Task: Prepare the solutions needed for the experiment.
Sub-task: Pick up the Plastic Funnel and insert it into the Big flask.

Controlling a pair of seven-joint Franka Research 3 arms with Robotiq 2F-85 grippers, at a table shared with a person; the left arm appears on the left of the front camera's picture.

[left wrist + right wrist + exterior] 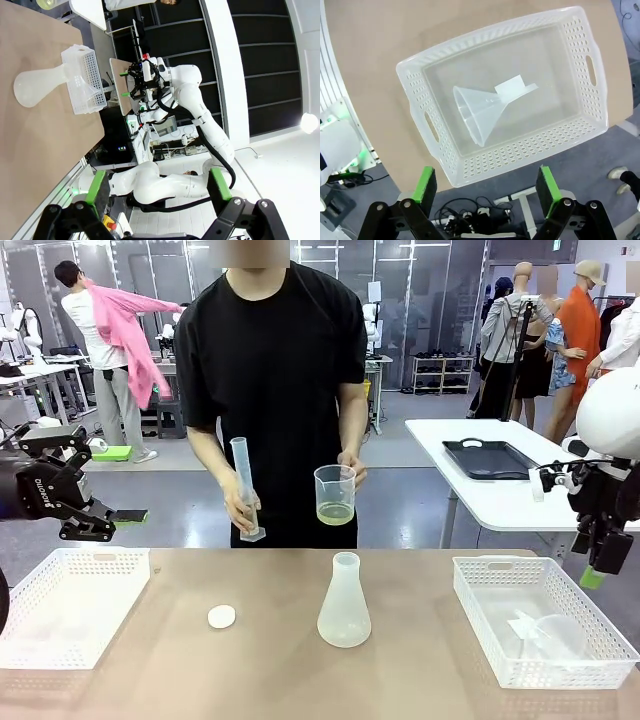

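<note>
In the front view, my left claw hangs off the table's left edge above a white perforated basket, and my right claw hangs beyond the right edge beside a second basket that holds a clear funnel. A frosted Erlenmeyer flask stands upright near the middle of the table, and a small white cap lies on the bare top between it and the left-edge basket. At the far edge a person holds a tall graduated cylinder in one hand and a clear beaker in the other hand. The pale yellow-green solution sits in the bottom of that beaker, raised clear of the table. Through my left wrist camera, my left claw is spread wide with nothing between its green pads. Beyond them I see the tabletop, the flask, the funnel basket and my other arm past the table's edge. Through my right wrist camera, my right claw is likewise spread and empty, its pads hovering over the near rim of the basket. The funnel lies on its side within, and the basket rests at the table's edge.
</note>
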